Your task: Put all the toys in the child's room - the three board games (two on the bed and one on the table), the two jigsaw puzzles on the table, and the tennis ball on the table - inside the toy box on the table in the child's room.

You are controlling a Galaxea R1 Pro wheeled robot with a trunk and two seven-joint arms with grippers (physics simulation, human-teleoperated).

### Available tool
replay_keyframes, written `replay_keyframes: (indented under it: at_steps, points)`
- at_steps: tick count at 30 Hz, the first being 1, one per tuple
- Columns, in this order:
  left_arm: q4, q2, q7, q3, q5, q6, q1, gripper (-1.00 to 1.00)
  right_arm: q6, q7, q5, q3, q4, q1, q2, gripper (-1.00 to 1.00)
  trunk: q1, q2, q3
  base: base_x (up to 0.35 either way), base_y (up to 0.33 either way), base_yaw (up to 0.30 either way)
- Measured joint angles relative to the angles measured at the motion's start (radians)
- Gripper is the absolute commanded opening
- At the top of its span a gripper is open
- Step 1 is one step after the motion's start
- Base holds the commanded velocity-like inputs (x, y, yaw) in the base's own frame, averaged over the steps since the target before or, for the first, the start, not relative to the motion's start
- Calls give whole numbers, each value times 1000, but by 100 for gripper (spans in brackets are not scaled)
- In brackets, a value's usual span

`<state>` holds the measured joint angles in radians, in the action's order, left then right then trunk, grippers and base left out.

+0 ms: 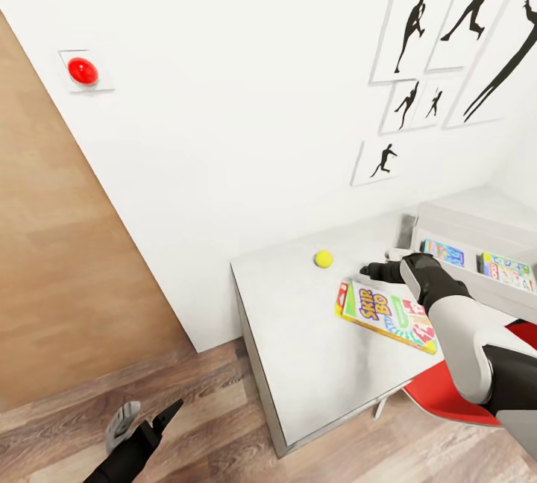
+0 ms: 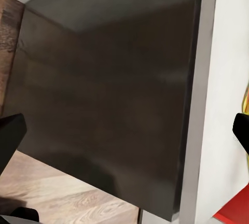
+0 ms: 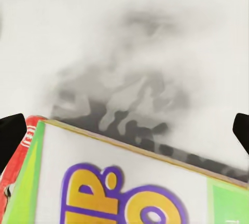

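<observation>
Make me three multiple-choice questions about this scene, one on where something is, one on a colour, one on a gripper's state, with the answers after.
1. Where does the tennis ball lie?
A. on the table
B. in the toy box
C. on the floor

2. What colour is the chair seat beside the table?
A. blue
B. red
C. black

3. How is the right gripper?
A. shut on the ball
B. shut on the Skip-Bo box
C. open, holding nothing

Answers: 1 A, the ball rests on the bare pale top. 2 B, the seat under the right arm is red. 3 C, the right wrist view shows its fingertips wide apart above the box.
</observation>
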<state>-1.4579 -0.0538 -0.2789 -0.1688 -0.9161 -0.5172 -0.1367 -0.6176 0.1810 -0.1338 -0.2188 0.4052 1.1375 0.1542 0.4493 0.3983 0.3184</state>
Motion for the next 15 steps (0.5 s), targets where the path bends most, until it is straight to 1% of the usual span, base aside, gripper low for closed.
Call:
replay_keyframes:
  at_steps: [8, 15]
  points:
    - [0, 0, 0, 0, 0, 0, 0, 100, 1, 0, 0, -1, 0, 0, 8, 100, 0, 0, 0, 29, 4, 0]
    - [0, 0, 0, 1, 0, 0, 0, 100, 0, 1, 0, -6, 0, 7, 20, 100, 0, 0, 0, 9, 1, 0]
